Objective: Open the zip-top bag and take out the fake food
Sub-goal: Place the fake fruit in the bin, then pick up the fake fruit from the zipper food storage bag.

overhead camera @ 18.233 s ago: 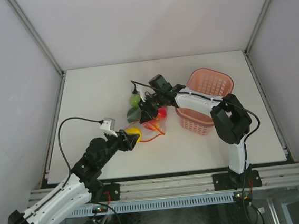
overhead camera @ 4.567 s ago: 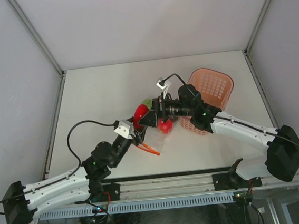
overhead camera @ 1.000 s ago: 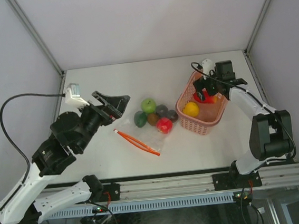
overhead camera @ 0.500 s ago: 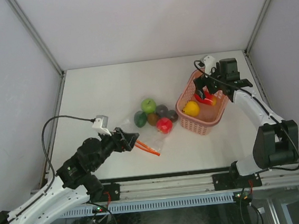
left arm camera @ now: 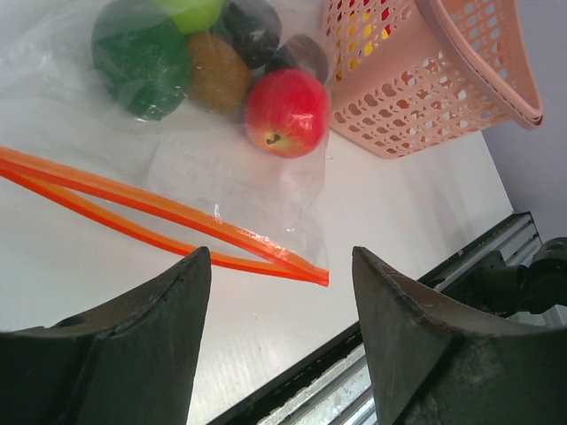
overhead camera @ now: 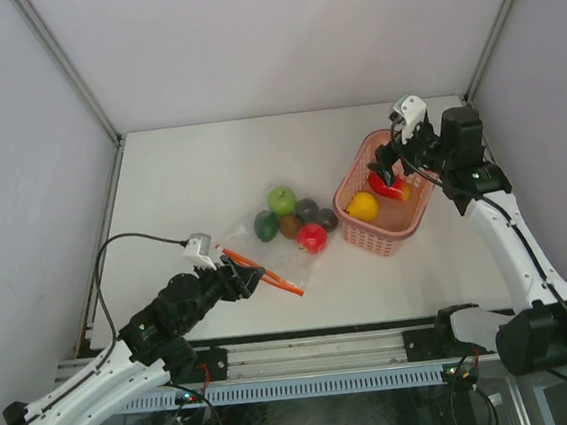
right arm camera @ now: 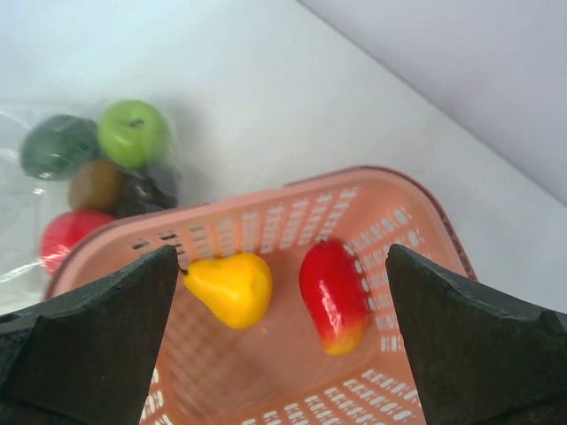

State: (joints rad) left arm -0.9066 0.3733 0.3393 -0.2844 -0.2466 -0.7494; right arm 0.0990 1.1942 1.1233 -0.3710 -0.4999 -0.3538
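The zip-top bag (overhead camera: 265, 252) lies flat mid-table, its orange-red zip strip (overhead camera: 261, 270) gaping a little. Fake food sits at the bag's far end: a light green apple (overhead camera: 281, 201), a dark green piece (overhead camera: 266, 224), a brown one (overhead camera: 289, 226), blackish ones (overhead camera: 307, 209) and a red apple (overhead camera: 312, 237). My left gripper (overhead camera: 248, 275) is low at the strip's near side, open and holding nothing; the strip (left arm camera: 159, 217) ends just past its fingertips. My right gripper (right arm camera: 283, 257) hovers open over the pink basket (overhead camera: 387, 240), above a yellow pear (right arm camera: 230, 285) and a red fruit (right arm camera: 335, 297).
The basket (left arm camera: 399, 97) stands right beside the bagged fruit, close to the red apple (left arm camera: 285, 112). The table's front edge and metal rail (left arm camera: 416, 354) lie just behind my left gripper. White walls enclose the table on three sides.
My left arm has swung down from high on the left to the bag's zip strip, its jaws narrowing. My right gripper has drawn back and up over the basket.
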